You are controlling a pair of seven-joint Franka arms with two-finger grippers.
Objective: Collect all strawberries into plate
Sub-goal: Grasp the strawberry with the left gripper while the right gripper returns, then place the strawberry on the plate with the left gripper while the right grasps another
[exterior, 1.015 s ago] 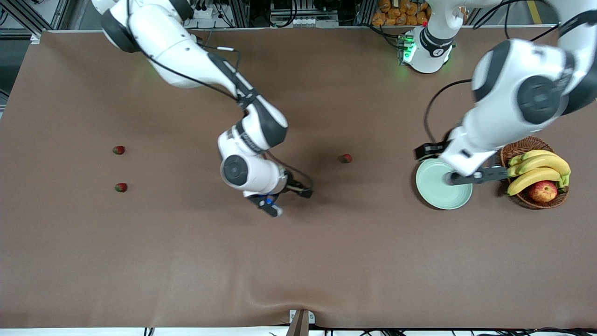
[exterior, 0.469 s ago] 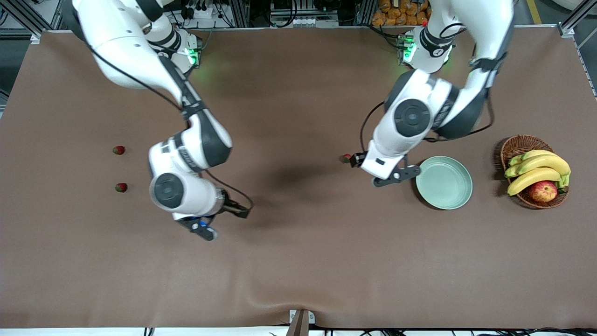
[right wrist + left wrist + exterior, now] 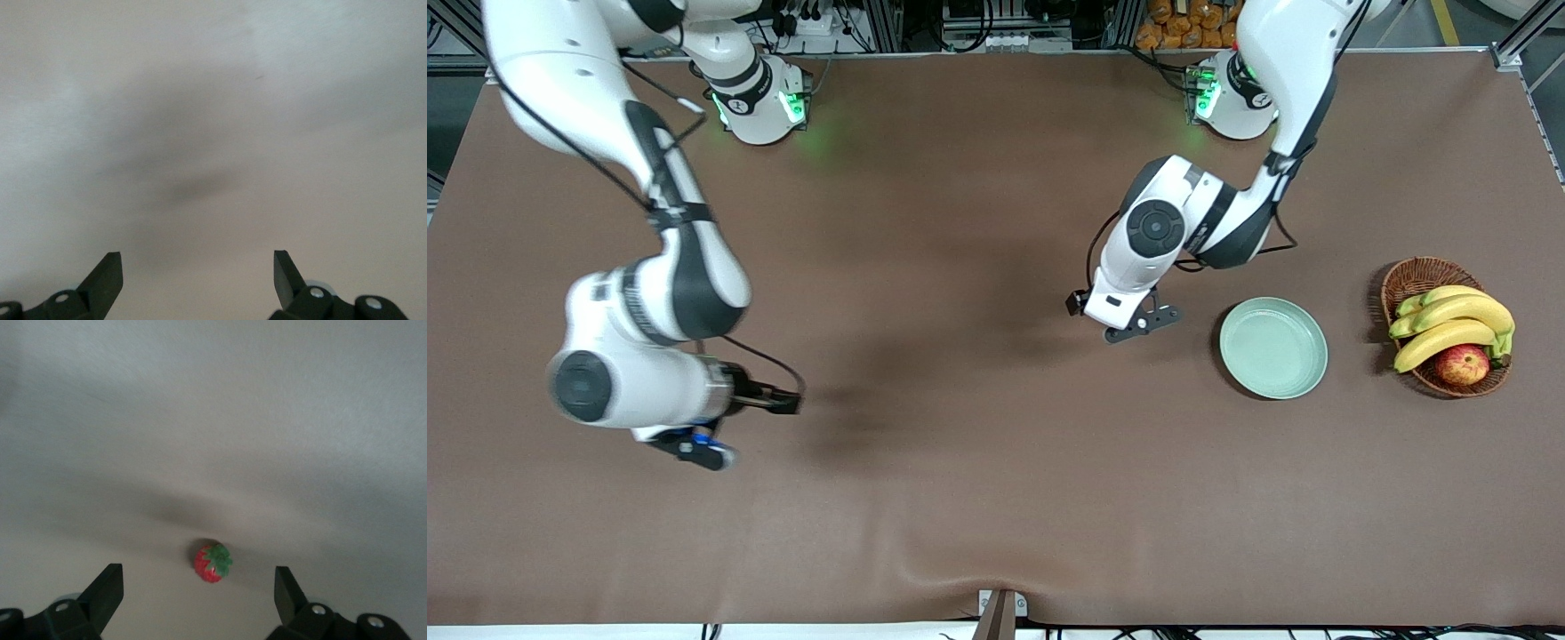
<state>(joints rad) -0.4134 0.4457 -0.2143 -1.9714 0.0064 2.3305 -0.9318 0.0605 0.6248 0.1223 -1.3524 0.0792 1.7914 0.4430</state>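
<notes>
One strawberry (image 3: 213, 561), red with a green cap, lies on the brown table just ahead of my open left gripper (image 3: 197, 581), between the lines of its two fingers and not touching them. In the front view the left gripper (image 3: 1138, 322) is over that berry's spot, beside the empty mint-green plate (image 3: 1273, 347), and hides the berry. My right gripper (image 3: 694, 447) is open and empty over bare table toward the right arm's end; the right wrist view (image 3: 197, 261) shows only table. The other two strawberries are hidden under the right arm.
A brown wicker basket (image 3: 1414, 280) with bananas (image 3: 1449, 324) and a red-yellow apple (image 3: 1463, 364) stands beside the plate at the left arm's end of the table.
The left gripper moved from over the plate to over the middle strawberry. The right arm swung toward its own end of the table and now covers the two strawberries there.
</notes>
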